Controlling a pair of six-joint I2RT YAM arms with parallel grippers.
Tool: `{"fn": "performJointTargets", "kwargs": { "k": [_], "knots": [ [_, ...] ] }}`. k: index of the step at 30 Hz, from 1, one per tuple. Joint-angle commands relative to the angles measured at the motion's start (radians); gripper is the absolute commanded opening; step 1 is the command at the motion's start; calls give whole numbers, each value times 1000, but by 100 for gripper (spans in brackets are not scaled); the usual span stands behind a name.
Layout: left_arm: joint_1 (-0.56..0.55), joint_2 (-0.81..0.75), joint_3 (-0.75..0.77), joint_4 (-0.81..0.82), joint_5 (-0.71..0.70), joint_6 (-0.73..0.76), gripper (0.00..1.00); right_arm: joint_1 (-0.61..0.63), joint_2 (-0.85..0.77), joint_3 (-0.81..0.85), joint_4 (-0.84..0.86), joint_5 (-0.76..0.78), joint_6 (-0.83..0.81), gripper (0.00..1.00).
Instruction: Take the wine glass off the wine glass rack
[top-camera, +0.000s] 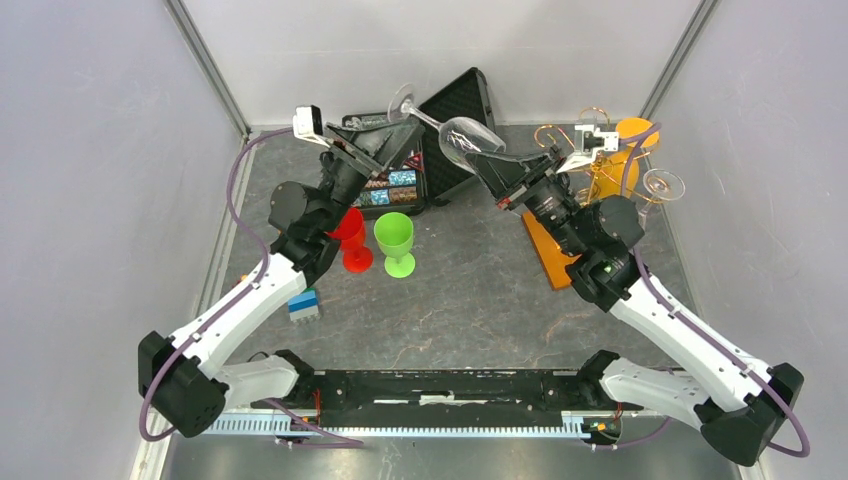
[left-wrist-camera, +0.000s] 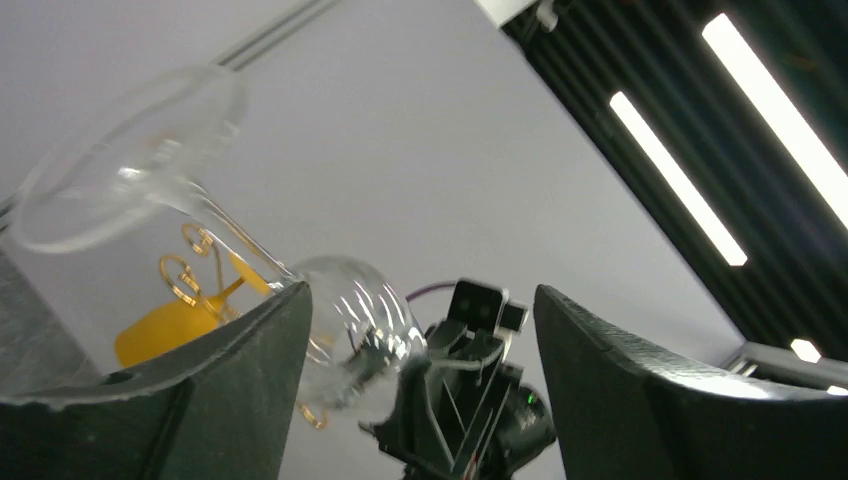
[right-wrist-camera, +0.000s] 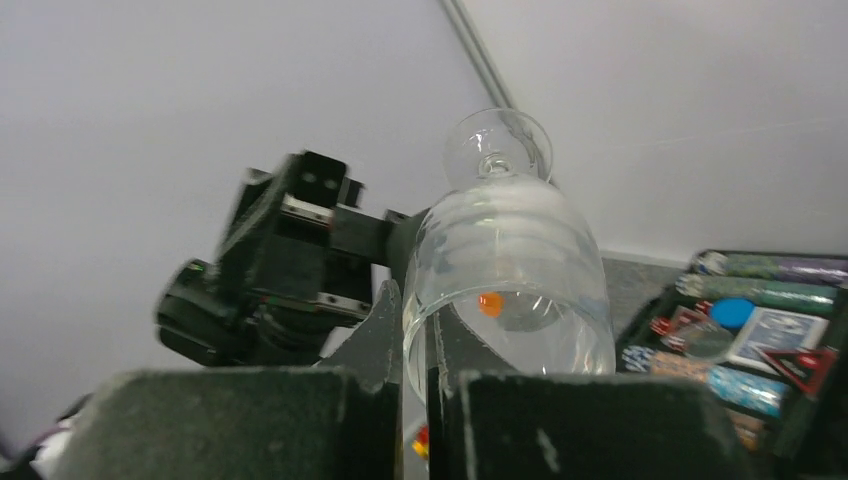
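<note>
Wine glass (top-camera: 466, 142): clear, thin-walled, with a flat round foot, a slim stem and a rounded bowl showing faint horizontal bands. Held clear of the wine glass rack (top-camera: 600, 180), aloft over the dark, stone-mottled counter (top-camera: 480, 300) between the two tools, tipped almost onto its side, foot toward the left, bowl mouth toward the right. Pinched at the bowl's rim by the right tool (right-wrist-camera: 420, 345), matte black fingers (right-wrist-camera: 300, 410) closed down with only the glass wall between them. Left tool (left-wrist-camera: 420, 300) spread wide, gripping nothing; foot just beside one fingertip in the wrist view, contact there impossible to tell. Left arm (top-camera: 250, 300) stretched forward from its base, white link low, black wrist raised and turned inward; right arm (top-camera: 680, 330) mirrored, reaching forward and inward, wrist passing in front of the rack. Rack well to the right of the held glass: gold wire curled into scrolls, standing on a flat orange-brown rectangular base (top-camera: 548, 255), with a second clear glass (top-camera: 662, 185) at its right side. Behind the left tool, an open black case (top-camera: 462, 100) with textured foam lining; near the left forearm, a glossy red goblet (top-camera: 350, 240) and a green goblet (top-camera: 397, 238), both upright on the counter, plus a small blue-and-white block (top-camera: 304, 306).
</note>
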Motion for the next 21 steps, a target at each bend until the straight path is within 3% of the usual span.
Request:
{"fn": "performJointTargets", "kwargs": {
  "k": [1, 3, 8, 14, 21],
  "knots": [
    [-4, -52, -9, -116, 200, 163, 88, -3, -8, 85, -107, 54, -155, 0],
    [-3, -85, -35, -185, 240, 221, 100, -4, -4, 116, -178, 83, -215, 0],
    [-3, -204, -73, -436, 190, 439, 100, -1, 27, 236, -450, 100, -369, 0],
    [-3, -339, -75, -673, -86, 707, 100, 37, 85, 369, -808, 154, -539, 0],
    [-5, -432, -100, -731, -303, 824, 100, 209, 195, 477, -1029, 332, -652, 0]
  ]
}}
